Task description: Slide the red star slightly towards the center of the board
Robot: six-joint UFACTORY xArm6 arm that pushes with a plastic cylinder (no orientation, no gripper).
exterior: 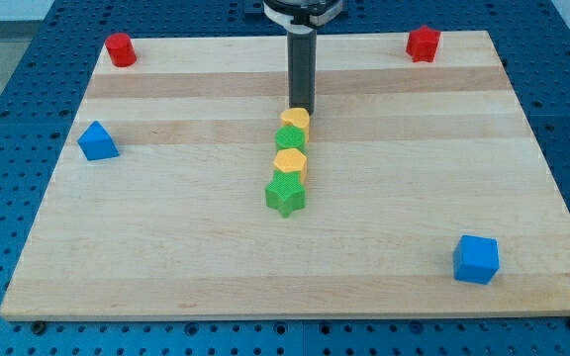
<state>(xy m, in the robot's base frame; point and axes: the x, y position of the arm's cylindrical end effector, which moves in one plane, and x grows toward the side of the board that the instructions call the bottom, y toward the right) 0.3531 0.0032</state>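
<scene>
A: My tip?
B: No jaws, just a bare rod. It touches the top yellow block, mid-board towards the far edge.
A: Below it?
B: A touching column: green block, yellow block, green star.
A: The red star?
B: Far right corner, well apart. Red cylinder far left; blue triangular block left edge; blue cube near right corner.

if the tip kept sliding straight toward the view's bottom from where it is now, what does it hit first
My tip sits just above the yellow block that heads the centre column, apparently touching it, so that comes first. Behind it follow a green block, another yellow block and the green star.
</scene>
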